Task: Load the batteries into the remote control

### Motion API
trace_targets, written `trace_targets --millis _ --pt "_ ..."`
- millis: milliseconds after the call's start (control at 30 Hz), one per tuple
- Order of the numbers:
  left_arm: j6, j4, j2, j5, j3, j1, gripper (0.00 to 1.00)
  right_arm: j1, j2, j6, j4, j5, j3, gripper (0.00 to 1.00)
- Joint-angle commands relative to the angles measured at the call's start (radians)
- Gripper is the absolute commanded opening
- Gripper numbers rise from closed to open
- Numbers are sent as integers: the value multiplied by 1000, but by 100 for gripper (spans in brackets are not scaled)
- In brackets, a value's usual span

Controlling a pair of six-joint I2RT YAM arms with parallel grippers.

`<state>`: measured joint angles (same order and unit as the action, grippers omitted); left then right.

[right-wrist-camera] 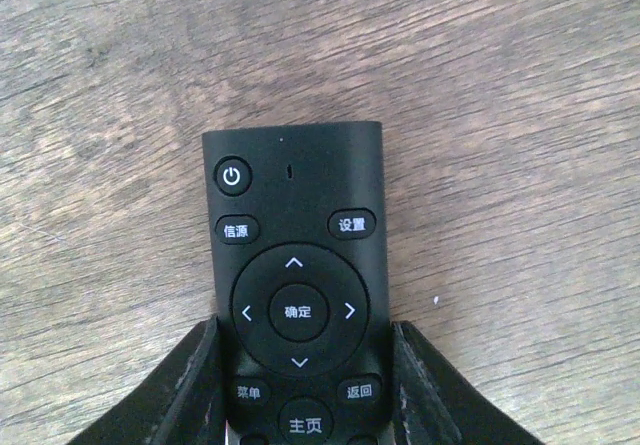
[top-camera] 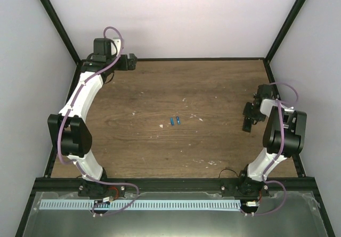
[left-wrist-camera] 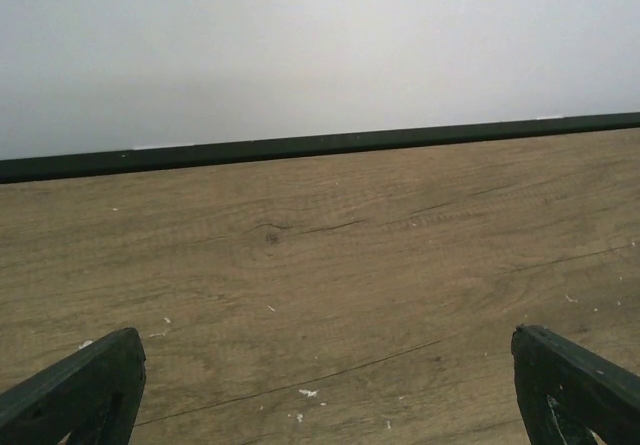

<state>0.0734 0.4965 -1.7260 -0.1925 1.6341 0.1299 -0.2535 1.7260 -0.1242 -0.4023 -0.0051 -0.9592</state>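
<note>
Right wrist view: remote [right-wrist-camera: 295,225] button-side up, lower centre of frame. Right gripper [right-wrist-camera: 305,330] is clamped on its two long edges beside the nav ring. It is a hard, light plastic bar with smooth sides, so it will likely slip or pivot. A mid-length hold on the edges suits it. The battery bay is presumably underneath. Top view: batteries [top-camera: 175,121] mid-frame, side by side, well apart from the remote; tiny, will roll. Left gripper [left-wrist-camera: 322,355] spread wide, empty.
</note>
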Motion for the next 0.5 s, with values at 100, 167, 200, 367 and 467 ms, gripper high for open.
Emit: trace_targets --millis 100,167,200,367,467 --pt "-1 -5 -13 -17 31 5 100 -4 34 5 -29 -105 34 31" --pt "9 -13 -14 -18 27 4 100 1 31 4 -24 -134 26 31" --pt "14 -18 -13 -18 25 5 100 8 29 5 -21 -151 20 31" --pt "42 -32 -21 -41 15 4 100 103 46 9 -27 -149 -65 31" --pt "69 -39 -37 -61 16 3 100 203 82 17 -36 -168 -167 31"
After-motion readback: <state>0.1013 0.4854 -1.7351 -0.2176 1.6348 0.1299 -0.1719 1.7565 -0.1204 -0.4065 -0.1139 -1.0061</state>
